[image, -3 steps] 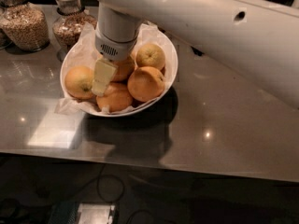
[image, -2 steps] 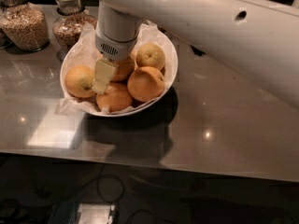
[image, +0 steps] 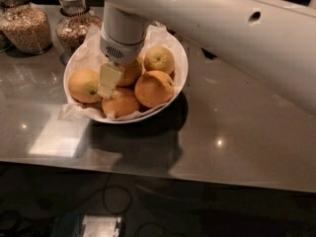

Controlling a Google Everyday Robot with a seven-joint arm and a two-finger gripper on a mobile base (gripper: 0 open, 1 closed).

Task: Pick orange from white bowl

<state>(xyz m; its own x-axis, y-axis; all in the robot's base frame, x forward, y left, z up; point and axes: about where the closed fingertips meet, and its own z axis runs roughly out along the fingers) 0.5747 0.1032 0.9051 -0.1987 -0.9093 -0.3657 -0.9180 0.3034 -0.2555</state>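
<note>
The white bowl [image: 180, 63], wide and lined with crinkled white paper, stands on the grey counter and holds several oranges. The largest orange [image: 154, 88] lies at the bowl's front right. A smaller, paler yellowish fruit [image: 159, 59] lies behind it, and deeper-orange ones lie at the left [image: 83, 84] and front [image: 121, 103]. My gripper [image: 109, 85] hangs from the white arm, reaching down into the bowl between the left orange and a middle one [image: 131, 73], left of the largest orange. It hides part of the middle fruit.
Two glass jars of grains, one [image: 25, 26] at the far left and one [image: 74, 21] next to it, stand just behind the bowl. The white arm [image: 222, 28] crosses the upper right. The counter's front edge [image: 148, 169] runs below the bowl, with cables on the dark floor.
</note>
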